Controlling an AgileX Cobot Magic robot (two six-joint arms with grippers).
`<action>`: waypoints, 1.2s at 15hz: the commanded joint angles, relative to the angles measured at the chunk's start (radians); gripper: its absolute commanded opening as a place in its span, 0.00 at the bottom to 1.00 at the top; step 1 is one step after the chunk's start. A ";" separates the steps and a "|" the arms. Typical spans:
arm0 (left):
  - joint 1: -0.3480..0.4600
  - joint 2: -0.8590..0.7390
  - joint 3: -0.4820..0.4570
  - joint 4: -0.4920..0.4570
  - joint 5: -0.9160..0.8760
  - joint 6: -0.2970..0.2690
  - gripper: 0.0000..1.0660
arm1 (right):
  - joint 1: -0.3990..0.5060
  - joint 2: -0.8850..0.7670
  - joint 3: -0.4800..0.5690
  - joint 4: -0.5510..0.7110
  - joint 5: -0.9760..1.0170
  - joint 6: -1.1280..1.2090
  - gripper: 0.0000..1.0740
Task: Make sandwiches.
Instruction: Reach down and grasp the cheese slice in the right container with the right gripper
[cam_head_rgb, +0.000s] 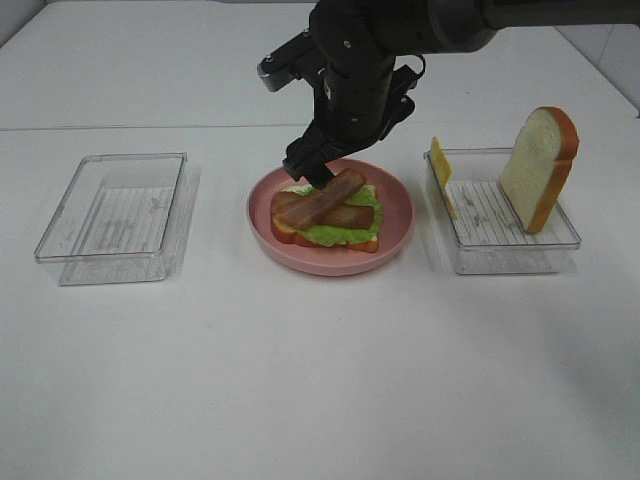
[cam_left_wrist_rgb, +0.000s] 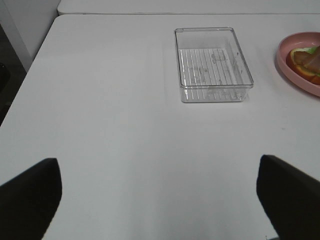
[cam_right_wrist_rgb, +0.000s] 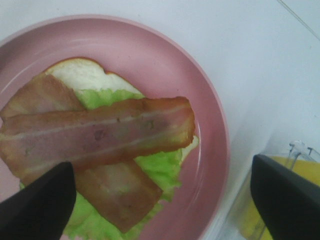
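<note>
The sandwich (cam_head_rgb: 326, 215) lies open-faced on a round pink plate (cam_head_rgb: 395, 232) at the table's centre. It is a crusted white bread slice, ruffled green lettuce (cam_right_wrist_rgb: 157, 165) and two crossed brown bacon strips. The upper bacon strip (cam_right_wrist_rgb: 100, 132) lies slanted over the other. My right gripper (cam_head_rgb: 312, 170) hangs just over the plate's far side. In the right wrist view the right gripper (cam_right_wrist_rgb: 160, 200) is open, its dark fingers (cam_right_wrist_rgb: 37, 205) wide apart and off the bacon. My left gripper (cam_left_wrist_rgb: 160, 200) is open above bare table, its fingers (cam_left_wrist_rgb: 290, 200) holding nothing.
A clear container (cam_head_rgb: 505, 215) right of the plate holds a yellow cheese square (cam_head_rgb: 441, 172) and an upright bread slice (cam_head_rgb: 541, 168). An empty clear container (cam_head_rgb: 115, 215) sits on the left. The empty container (cam_left_wrist_rgb: 212, 65) also shows ahead of the left gripper.
</note>
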 joint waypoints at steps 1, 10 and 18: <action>0.002 -0.017 0.002 -0.007 -0.003 -0.006 0.92 | -0.001 -0.066 -0.007 -0.010 0.061 0.026 0.86; 0.002 -0.017 0.002 -0.007 -0.003 -0.006 0.92 | -0.153 -0.166 -0.030 0.053 0.171 0.031 0.86; 0.002 -0.017 0.002 -0.007 -0.003 -0.006 0.92 | -0.360 -0.148 -0.032 0.346 0.135 -0.108 0.86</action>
